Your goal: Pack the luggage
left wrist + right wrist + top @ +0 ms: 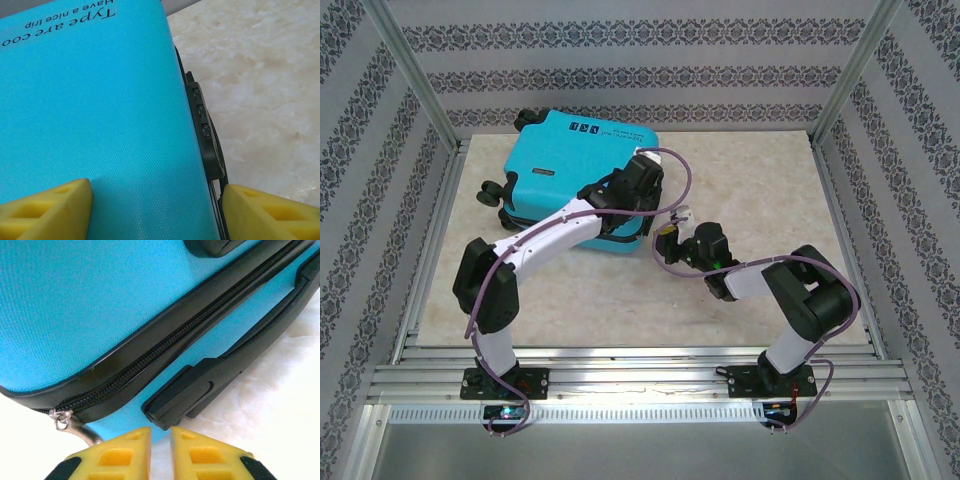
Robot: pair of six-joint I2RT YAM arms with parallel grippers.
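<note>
I'm watching the shut suitcase (565, 160) lying flat at the tabletop's (750, 170) back left, my left fingers (45, 207) spreading wide over its stiff, slick shell, my right fingers (115, 455) pinching nearly together beside the zipper pull (62, 419), likely the best hold.

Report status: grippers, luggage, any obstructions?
Left gripper open, straddling the luggage at its lock edge. Right gripper nearly shut by the zipper pull; grip unclear. Luggage closed, lying flat. No obstruction seen.
</note>
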